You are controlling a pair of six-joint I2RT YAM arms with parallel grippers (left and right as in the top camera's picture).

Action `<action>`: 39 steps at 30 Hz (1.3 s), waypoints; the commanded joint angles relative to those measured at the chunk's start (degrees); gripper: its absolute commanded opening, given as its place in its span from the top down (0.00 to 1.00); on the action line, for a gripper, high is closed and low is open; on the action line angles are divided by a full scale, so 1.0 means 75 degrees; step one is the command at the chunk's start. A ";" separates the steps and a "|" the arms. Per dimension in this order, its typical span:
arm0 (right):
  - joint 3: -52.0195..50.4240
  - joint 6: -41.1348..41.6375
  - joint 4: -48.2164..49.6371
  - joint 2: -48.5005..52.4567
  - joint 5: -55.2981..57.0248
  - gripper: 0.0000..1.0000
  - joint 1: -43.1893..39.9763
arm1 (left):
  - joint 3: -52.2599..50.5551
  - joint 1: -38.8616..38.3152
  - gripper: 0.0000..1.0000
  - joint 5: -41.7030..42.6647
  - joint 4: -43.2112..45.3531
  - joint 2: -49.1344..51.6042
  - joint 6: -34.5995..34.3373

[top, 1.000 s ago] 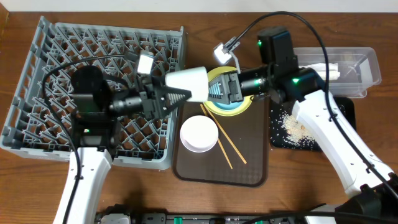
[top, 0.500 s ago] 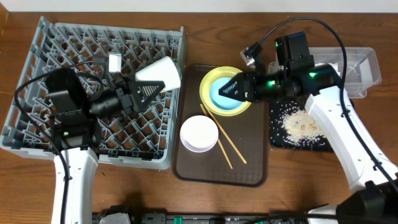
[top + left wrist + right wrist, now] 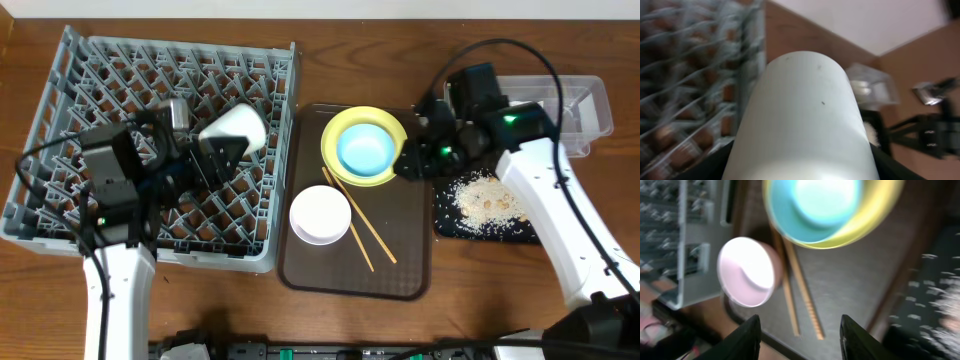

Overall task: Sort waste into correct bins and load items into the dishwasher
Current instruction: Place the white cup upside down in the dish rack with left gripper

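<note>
My left gripper point(image 3: 212, 152) is shut on the small white cup point(image 3: 235, 126) and holds it on its side over the grey dishwasher rack point(image 3: 90, 80); the cup fills the left wrist view point(image 3: 802, 120). My right gripper point(image 3: 412, 160) is open and empty, at the right edge of the yellow plate point(image 3: 390, 125). The light blue bowl point(image 3: 364, 150) sits in that plate; it also shows in the right wrist view point(image 3: 815, 205). The white bowl point(image 3: 320, 214) and chopsticks point(image 3: 360, 225) lie on the brown tray; both also show in the right wrist view, bowl point(image 3: 746, 271), chopsticks point(image 3: 802, 297).
The brown serving tray point(image 3: 410, 270) lies mid-table. The black tray point(image 3: 520, 232) at the right holds rice scraps point(image 3: 482, 195). The clear tub point(image 3: 585, 95) behind it holds white paper. Cables loop over both arms.
My left gripper has carried the white cup leftward from the brown tray to over the rack. My right gripper has let go of it, pulled back to the right and turned downward.
</note>
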 commanded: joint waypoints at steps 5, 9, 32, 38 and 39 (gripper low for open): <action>0.0079 -0.0323 -0.0289 -0.0874 0.0682 0.62 -0.1046 | 0.0871 0.0035 0.47 -0.4156 -0.2515 -0.0976 0.0478; 0.0079 -0.0323 -0.0367 -0.1142 0.0702 0.62 -0.1510 | 0.1381 0.0035 0.47 -0.5257 -0.3649 -0.0979 0.0478; 0.0076 -0.0495 -0.0557 -0.1207 0.0702 0.62 -0.1722 | 0.1466 0.0035 0.46 -0.5965 -0.4199 0.2037 0.0472; 0.0076 -0.0495 -0.0557 -0.1207 0.0702 0.61 -0.1722 | 0.1466 0.0035 0.27 -0.5913 -0.4141 0.2530 0.0472; 0.0076 -0.0495 -0.0557 -0.1207 0.0702 0.61 -0.1722 | 0.1466 0.0035 0.19 -0.5913 -0.4156 0.2556 0.0472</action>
